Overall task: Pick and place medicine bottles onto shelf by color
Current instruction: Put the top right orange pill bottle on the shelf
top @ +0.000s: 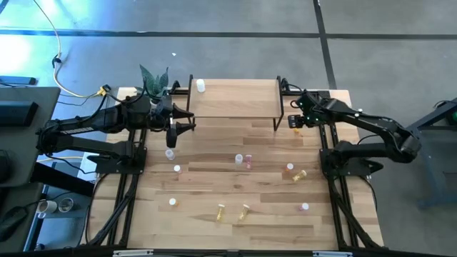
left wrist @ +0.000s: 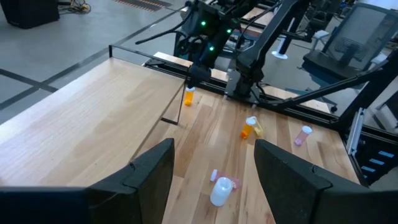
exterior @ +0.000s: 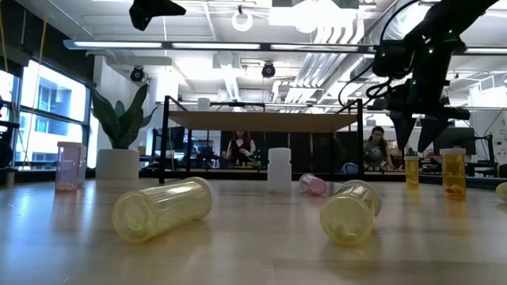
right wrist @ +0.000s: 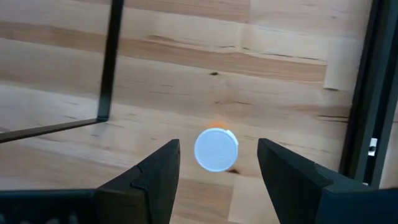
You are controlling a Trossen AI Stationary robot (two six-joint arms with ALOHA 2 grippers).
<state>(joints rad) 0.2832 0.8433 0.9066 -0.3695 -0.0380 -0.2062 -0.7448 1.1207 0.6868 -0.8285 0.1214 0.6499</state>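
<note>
Wooden table (top: 214, 193) strewn with medicine bottles (top: 246, 160), shelf (top: 235, 98) at upper centre; right gripper (right wrist: 217, 163) spread directly above upright orange bottle (right wrist: 216, 149), presumably for grasping; left gripper (left wrist: 214, 165) spread, waiting.

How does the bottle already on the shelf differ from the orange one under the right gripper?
The white bottle on the shelf is white all over and stands on the shelf near its back left corner. The orange bottle has an orange body under a white cap and stands on the tabletop beside the shelf's right legs, with the open right gripper directly above it. Both are upright.
</note>
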